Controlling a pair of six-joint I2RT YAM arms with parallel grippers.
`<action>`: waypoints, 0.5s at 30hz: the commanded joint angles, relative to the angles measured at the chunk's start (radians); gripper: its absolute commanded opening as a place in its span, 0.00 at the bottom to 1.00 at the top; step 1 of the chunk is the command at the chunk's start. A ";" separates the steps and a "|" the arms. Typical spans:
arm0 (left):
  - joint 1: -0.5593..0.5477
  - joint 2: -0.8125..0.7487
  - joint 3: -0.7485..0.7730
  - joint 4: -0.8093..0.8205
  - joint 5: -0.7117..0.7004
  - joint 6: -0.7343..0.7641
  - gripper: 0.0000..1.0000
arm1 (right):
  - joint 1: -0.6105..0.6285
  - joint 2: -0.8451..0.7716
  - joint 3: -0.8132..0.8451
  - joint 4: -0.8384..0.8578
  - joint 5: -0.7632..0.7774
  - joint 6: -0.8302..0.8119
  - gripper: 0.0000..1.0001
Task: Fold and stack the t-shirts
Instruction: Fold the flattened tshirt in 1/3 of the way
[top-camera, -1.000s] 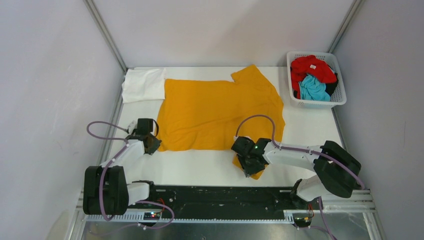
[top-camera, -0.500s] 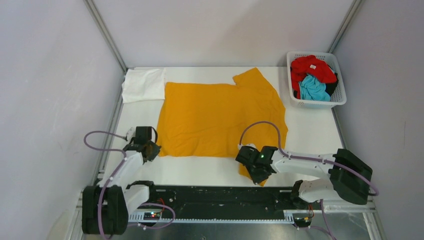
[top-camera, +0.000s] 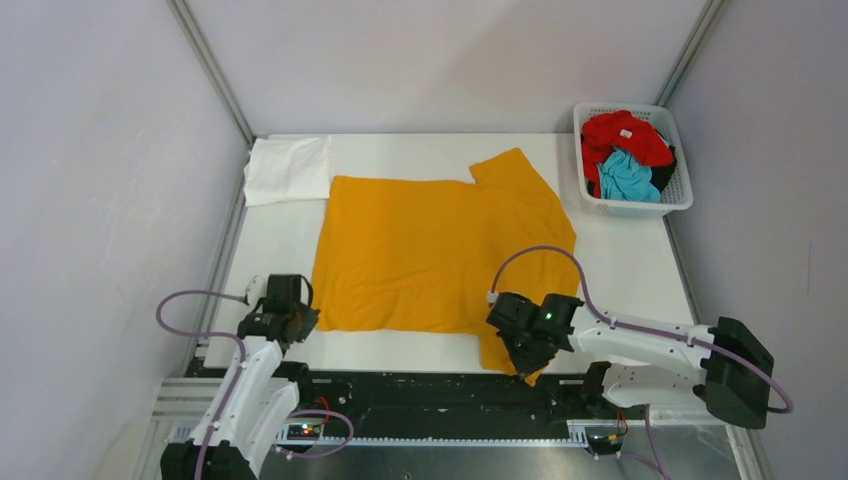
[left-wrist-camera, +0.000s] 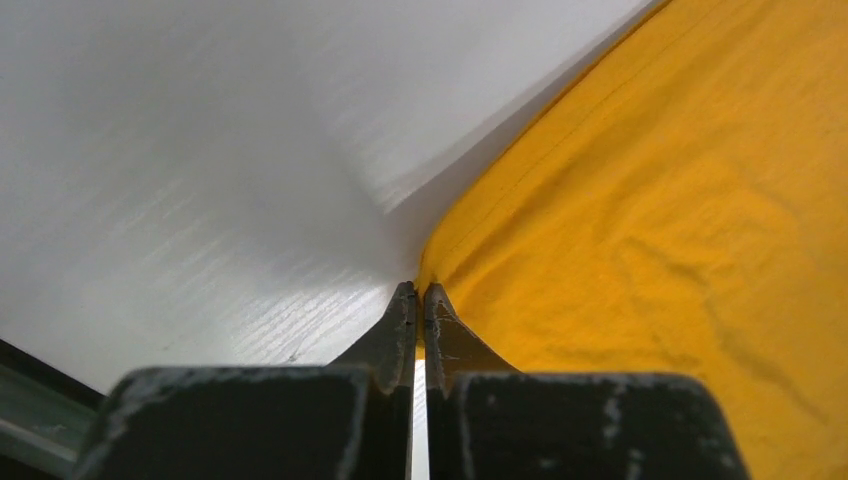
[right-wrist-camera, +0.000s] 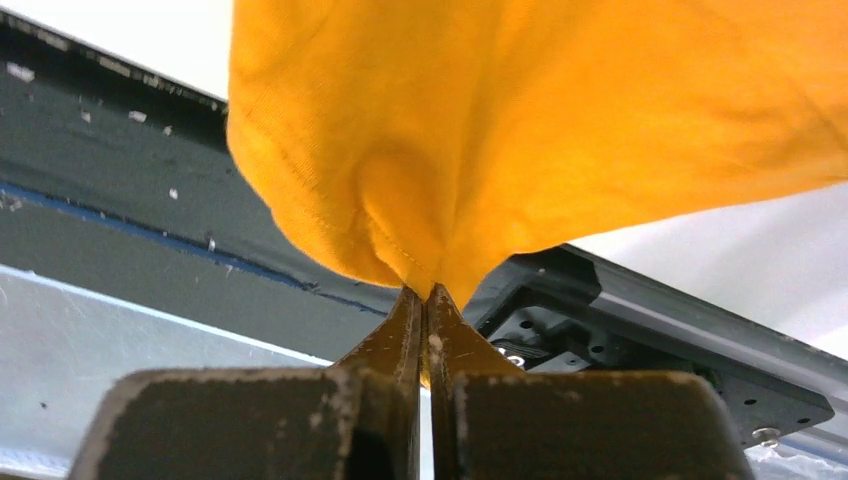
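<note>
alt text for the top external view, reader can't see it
A mustard-orange t-shirt lies spread on a white table, the left gripper pinching its near left corner and the right gripper pinching its near sleeve. A folded white t-shirt sits far left; a basket far right holds a red shirt and a turquoise shirt.

A white table (top-camera: 630, 270) fills the floor of a booth with pale grey walls (top-camera: 450, 60). A white plastic lattice basket (top-camera: 634, 209) stands at the table's far right corner, near the right wall. Two metal posts (top-camera: 212, 72) rise slanting from the back corners. A black rail (top-camera: 420, 385) runs along the near edge, with a bright metal sheet (top-camera: 450, 462) below it.
</note>
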 joint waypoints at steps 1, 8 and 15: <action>-0.044 0.056 0.092 0.009 0.004 -0.024 0.00 | -0.081 -0.057 0.044 -0.046 0.092 0.006 0.00; -0.103 0.266 0.229 0.078 0.004 -0.019 0.00 | -0.286 -0.088 0.128 -0.045 0.185 -0.082 0.00; -0.102 0.402 0.334 0.101 -0.033 -0.018 0.00 | -0.468 -0.056 0.189 0.064 0.096 -0.189 0.00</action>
